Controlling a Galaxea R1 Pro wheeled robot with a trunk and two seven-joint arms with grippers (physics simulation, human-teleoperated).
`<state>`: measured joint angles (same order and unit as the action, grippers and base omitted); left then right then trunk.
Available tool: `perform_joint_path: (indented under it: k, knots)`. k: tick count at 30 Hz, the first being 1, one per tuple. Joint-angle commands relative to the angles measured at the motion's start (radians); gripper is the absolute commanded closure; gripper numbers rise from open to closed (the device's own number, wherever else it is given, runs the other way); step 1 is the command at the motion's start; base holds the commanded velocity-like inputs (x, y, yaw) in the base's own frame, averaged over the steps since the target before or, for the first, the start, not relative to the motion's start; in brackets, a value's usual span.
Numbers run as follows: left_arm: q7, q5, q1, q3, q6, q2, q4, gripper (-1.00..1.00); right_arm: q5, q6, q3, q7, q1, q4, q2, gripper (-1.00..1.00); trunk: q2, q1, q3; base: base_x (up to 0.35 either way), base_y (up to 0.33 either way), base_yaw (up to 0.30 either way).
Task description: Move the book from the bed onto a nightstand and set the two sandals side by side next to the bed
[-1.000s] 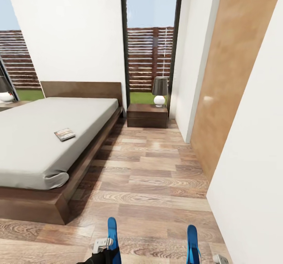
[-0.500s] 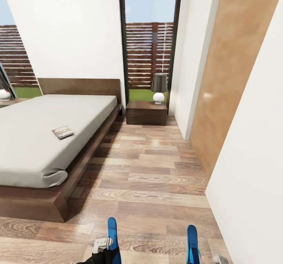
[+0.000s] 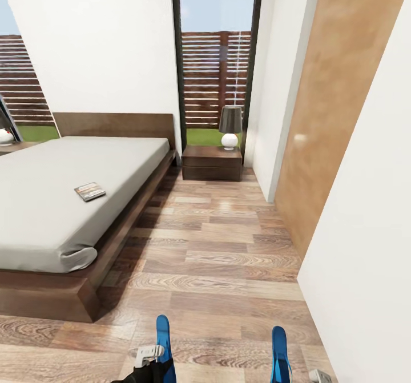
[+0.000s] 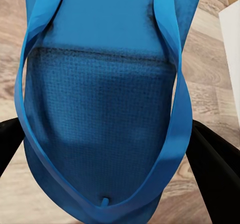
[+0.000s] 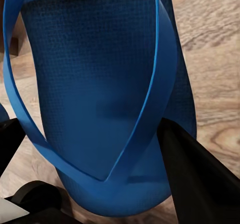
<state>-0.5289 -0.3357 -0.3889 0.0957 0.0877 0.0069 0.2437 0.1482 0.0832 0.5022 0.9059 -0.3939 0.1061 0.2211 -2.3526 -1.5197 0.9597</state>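
Both tools gripping sandals; book [image 3: 89, 191] still on bed [image 3: 63, 200].
Left tool [image 4: 107, 159] pinches textured blue left sandal [image 4: 100, 119], right tool [image 5: 95, 169] the right sandal [image 5: 95, 98]; glossy nightstand [image 3: 212, 163] at 12 o'clock, wood-plank floor [image 3: 222, 257].

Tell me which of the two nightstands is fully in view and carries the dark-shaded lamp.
The nightstand on the bed's window side, under the tall window. Its lamp stands whole on top; the other nightstand shows only a sliver at the head view's left edge.

Both arms tucked low up front, left claw [image 4: 107, 149] clamped on one sandal [image 4: 105, 108], right claw [image 5: 95, 154] gripping the other sandal [image 5: 100, 83], black fingers [image 4: 215, 174] either side.
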Motion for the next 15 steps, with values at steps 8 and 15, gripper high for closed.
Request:
perform_joint_path:
  k: [8,15]
  knots:
    - [-0.002,-0.006,-0.001,0.009,0.006,0.001,-0.001,1.0,0.007,0.01,0.009,0.003,0.0,0.002,0.0,1.0,0.0,0.0,0.001,0.0,0.0,0.0]
    - [-0.002,-0.006,-0.001,0.009,0.006,0.001,0.0,1.0,0.007,0.011,0.009,0.003,0.0,0.002,0.0,1.0,0.049,0.027,-0.021,0.0,0.0,0.0]
